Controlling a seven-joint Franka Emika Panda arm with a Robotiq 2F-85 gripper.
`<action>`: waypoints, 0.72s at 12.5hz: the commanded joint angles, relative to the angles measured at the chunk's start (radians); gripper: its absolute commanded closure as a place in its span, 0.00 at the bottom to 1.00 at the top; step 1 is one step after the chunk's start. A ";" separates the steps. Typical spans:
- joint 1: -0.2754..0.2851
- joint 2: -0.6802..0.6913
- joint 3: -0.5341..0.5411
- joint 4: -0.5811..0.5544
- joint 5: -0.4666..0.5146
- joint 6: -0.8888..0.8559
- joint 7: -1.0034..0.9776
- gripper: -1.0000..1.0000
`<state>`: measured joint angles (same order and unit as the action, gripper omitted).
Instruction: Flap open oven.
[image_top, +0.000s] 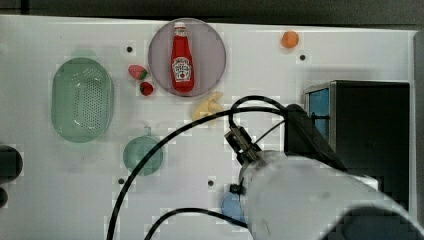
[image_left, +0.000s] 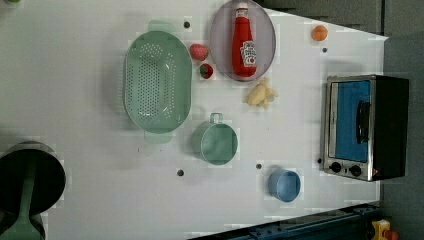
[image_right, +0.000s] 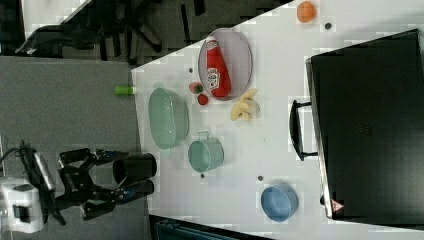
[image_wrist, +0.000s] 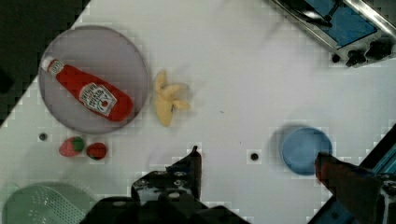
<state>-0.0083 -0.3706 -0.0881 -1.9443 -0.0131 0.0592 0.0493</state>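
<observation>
Okay, scene: white surface (image_left: 100, 200) with kitchen items and one arm over it.
Oven: black box (image_left: 350, 125) with a silver front frame, at the left view's right edge of the surface; also seen in the top view (image_top: 372, 125), the right view (image_right: 370, 125) and the wrist view (image_wrist: 343, 23).
Oven door: blue glass, sits flush in the frame, looks closed; the bar handle (image_left: 363, 121) lies across it, with small black knobs (image_left: 345, 168) beside the glass.
Pincer: fingers spread wide in the wrist view (image_wrist: 257, 154), nothing between them, over bare surface near the blue bowl, apart from the oven.
Arm: white body (image_top: 310, 195) enters from the top view's lower right and overlaps the oven's front edge; a black cable (image_top: 165, 145) loops off it.
Plate: round, grey (image_left: 220, 45), ketchup bottle (image_left: 243, 45) lying flat on it.
Strawberries: two (image_left: 202, 60), between the plate and the colander.
Colander: pale green, oval (image_left: 157, 80).
Banana: peeled (image_left: 261, 93), just beside the plate on the oven side.
Cup: green with a handle (image_left: 219, 143), near the colander.
Blue bowl: (image_left: 284, 185) near the oven's knob end, not touching.
Orange: (image_left: 319, 33) near the far corner, well apart from the rest.
</observation>
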 joint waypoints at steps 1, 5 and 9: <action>0.009 0.041 0.013 -0.018 0.003 0.002 0.021 0.54; 0.006 0.041 -0.008 -0.055 0.003 0.002 -0.019 0.82; -0.012 0.042 -0.062 -0.128 -0.035 0.019 -0.387 0.82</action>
<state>0.0010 -0.3083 -0.1136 -2.0371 -0.0492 0.0713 -0.1661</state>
